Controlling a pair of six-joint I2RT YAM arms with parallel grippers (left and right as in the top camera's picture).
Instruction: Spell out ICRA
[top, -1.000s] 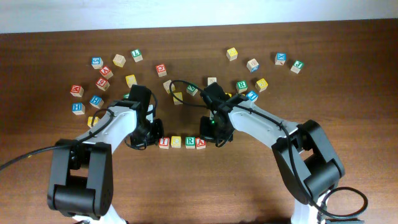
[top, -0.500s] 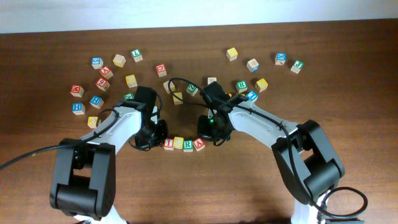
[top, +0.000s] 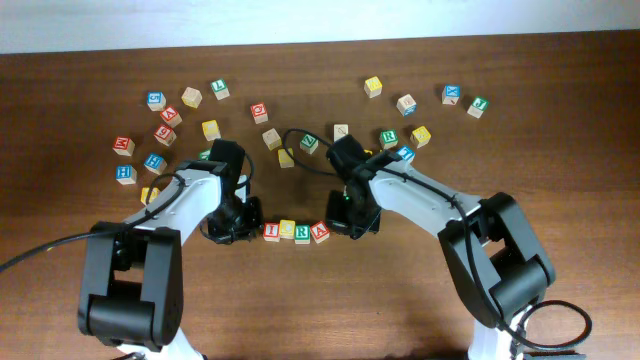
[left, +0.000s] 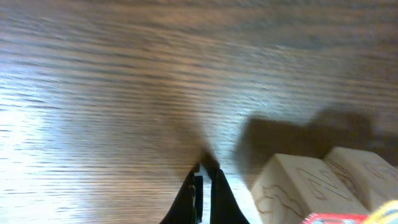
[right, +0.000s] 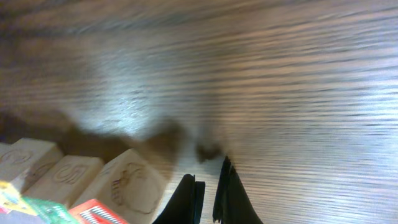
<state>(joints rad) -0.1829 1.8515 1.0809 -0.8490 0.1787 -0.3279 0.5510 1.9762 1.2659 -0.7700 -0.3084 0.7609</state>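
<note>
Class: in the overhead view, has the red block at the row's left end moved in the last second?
Yes: the red block slid slightly right, and now lies more directly below the fixed tan block farther up the table.

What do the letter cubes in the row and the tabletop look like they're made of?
The small pale cube-shaped letter blocks look like light, unvarnished wood: matte cream sides with outlined drawings, and coloured paint on the lettered faces. The dark brown tabletop shows streaky grain and soft glare, so it is wood or a wood-look laminate; I cannot tell which.
</note>
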